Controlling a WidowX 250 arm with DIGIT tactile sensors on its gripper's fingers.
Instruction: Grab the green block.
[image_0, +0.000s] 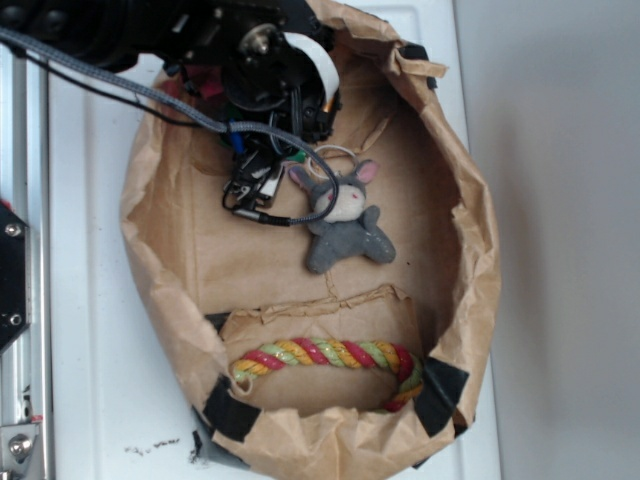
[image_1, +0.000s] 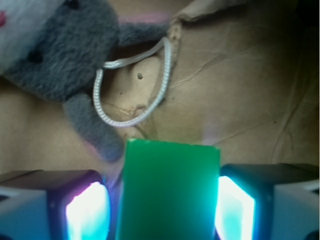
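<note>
Apparently the grab is almost done: the green block (image_1: 167, 192) sits between the two pads of the pincer (image_1: 162, 210), just beside the grey plush toy (image_1: 60, 55), though I cannot tell if the pads already press it.

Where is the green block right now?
In the wrist view the green block sits bottom centre between the gripper fingers, just below the grey plush toy and its white loop; in the exterior view the arm hides it.
</note>
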